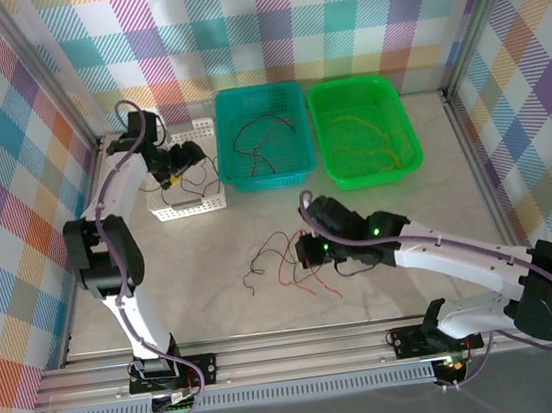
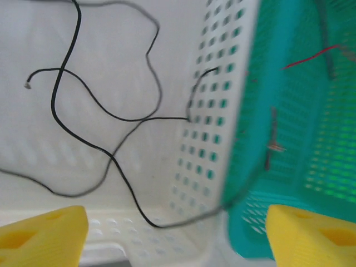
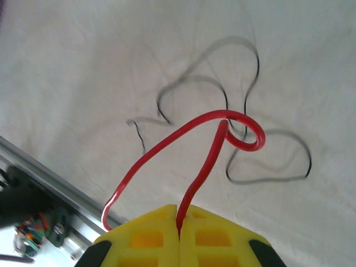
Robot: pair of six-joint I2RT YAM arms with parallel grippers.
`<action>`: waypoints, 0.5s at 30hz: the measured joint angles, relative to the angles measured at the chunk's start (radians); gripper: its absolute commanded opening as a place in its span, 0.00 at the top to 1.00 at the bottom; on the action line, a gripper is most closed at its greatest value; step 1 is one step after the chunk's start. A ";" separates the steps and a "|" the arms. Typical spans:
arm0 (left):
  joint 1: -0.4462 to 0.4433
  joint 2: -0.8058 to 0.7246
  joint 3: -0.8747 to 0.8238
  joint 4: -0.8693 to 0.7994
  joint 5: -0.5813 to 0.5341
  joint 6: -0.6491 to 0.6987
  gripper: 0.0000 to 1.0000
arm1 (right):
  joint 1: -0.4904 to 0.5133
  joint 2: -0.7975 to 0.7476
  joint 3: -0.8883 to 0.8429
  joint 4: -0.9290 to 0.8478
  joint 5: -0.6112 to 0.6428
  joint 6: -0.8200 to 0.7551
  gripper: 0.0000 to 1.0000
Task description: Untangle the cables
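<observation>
Red cable (image 3: 167, 139) pinched in R claw (image 3: 178, 214); L claw (image 2: 175, 233) spread wide.

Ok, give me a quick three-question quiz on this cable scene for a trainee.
1. True or false: the right hand is shut on a red cable.
2. Which basket is the left hand above? A the white basket, B the teal one, C the green one.
3. Fill in: the left hand's jaws stand ____.
Key: 1 true; 2 A; 3 open.
</observation>
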 measured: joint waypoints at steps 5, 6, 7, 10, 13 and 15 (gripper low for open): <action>-0.001 -0.183 -0.022 0.010 -0.005 -0.031 0.08 | -0.140 0.095 0.239 -0.058 -0.040 -0.102 1.00; -0.003 -0.230 -0.047 0.022 -0.005 -0.040 0.07 | -0.175 0.144 0.319 -0.079 -0.051 -0.126 1.00; -0.008 -0.279 -0.083 0.034 -0.006 -0.049 0.04 | -0.207 0.204 0.409 -0.094 -0.066 -0.151 1.00; -0.047 -0.412 -0.198 0.058 -0.006 -0.073 0.03 | -0.287 0.422 0.727 -0.141 -0.117 -0.211 1.00; -0.130 -0.529 -0.338 0.097 -0.023 -0.090 0.04 | -0.348 0.667 1.070 -0.211 -0.164 -0.257 1.00; -0.194 -0.588 -0.435 0.121 -0.038 -0.105 0.04 | -0.383 0.870 1.361 -0.301 -0.190 -0.283 1.00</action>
